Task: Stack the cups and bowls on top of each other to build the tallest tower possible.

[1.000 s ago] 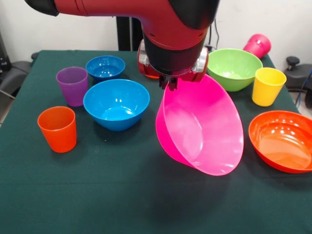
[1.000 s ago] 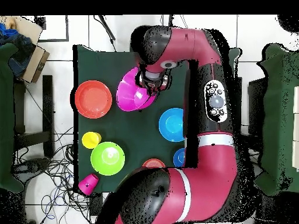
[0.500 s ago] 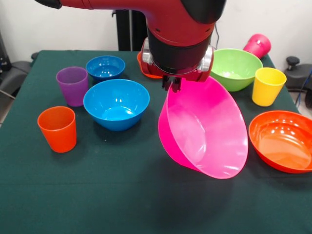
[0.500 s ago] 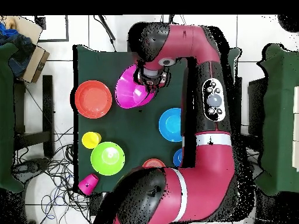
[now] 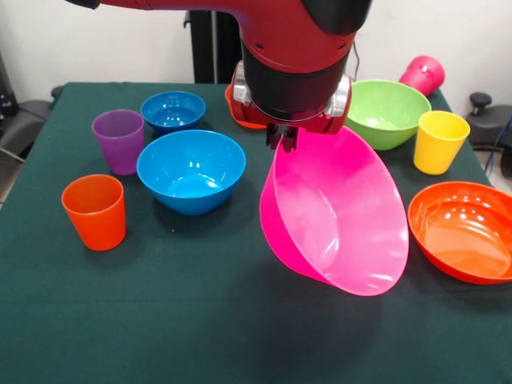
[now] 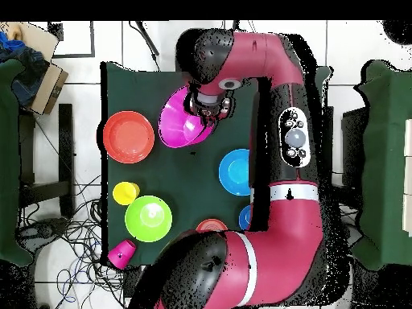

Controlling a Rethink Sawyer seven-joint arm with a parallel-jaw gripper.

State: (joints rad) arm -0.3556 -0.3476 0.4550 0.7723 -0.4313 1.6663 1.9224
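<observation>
small orange bowl [image 5: 240, 112] mostly behind arm [image 5: 292, 56]

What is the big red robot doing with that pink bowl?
The gripper is pinching the rim of the big pink bowl, holding it tilted above the green table. The other bowls and cups sit apart around it, like the blue bowl and the orange cup. Nothing is stacked yet.

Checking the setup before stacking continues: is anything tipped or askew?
Two things. The magenta cup lies on its side at the table's far corner behind the lime green bowl. The pink bowl hangs steeply tilted, pinched by its rim in the hand.
</observation>
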